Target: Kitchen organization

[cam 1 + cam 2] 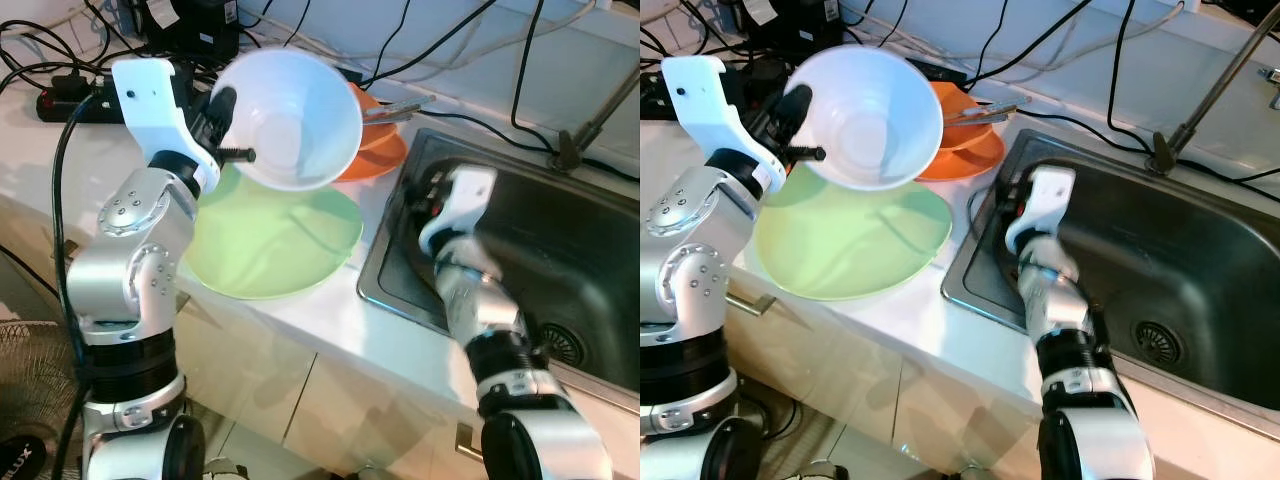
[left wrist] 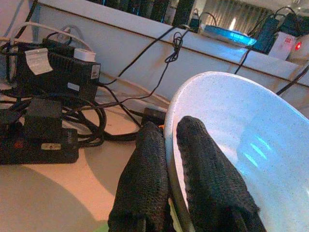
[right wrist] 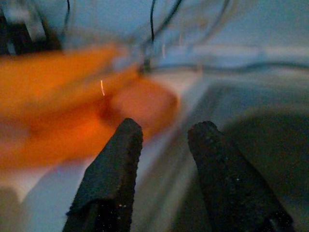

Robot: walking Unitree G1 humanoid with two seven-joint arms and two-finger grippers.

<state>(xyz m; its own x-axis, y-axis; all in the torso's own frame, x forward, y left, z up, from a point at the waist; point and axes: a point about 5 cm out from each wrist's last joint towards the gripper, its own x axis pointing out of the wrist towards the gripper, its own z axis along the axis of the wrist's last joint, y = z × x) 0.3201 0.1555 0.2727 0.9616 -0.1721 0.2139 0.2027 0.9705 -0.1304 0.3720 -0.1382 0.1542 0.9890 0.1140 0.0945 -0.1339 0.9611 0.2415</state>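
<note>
Nearest your head camera, the two silver arms rise from the lower edge, and the left gripper [image 2: 166, 159] carries the work: it is clamped on the rim of the white bowl [image 1: 290, 118], one finger inside the wall and one outside, as the left wrist view shows. You hold the bowl lifted and tilted, its mouth turned toward the camera, clear of the counter [image 1: 330, 310] and hanging over the far edge of the green plate [image 1: 270, 240]. Just beyond the bowl lie stacked orange dishes [image 1: 965, 140] with metal utensils [image 1: 985, 110] resting across them, set close to the corner of the sink [image 1: 1160, 260]. Your right gripper [image 3: 164, 145] moves at the sink's near-left rim with its fingers apart and nothing between them; its wrist view is blurred, with the orange dishes ahead. Judged from this pose, the step in hand is holding the bowl nearly still while the right gripper reaches for the orange dishes. Keep the pinch firm, since a rim grip on a tilted bowl is likely to let it swing or slip. Level the bowl before lowering, and bring it down slowly until its base sits flat. Steer clear of the utensils, which could be knocked off. Behind the counter run a power strip [image 2: 38, 145] and cables [image 2: 111, 101]; keep the arm out of them.
</note>
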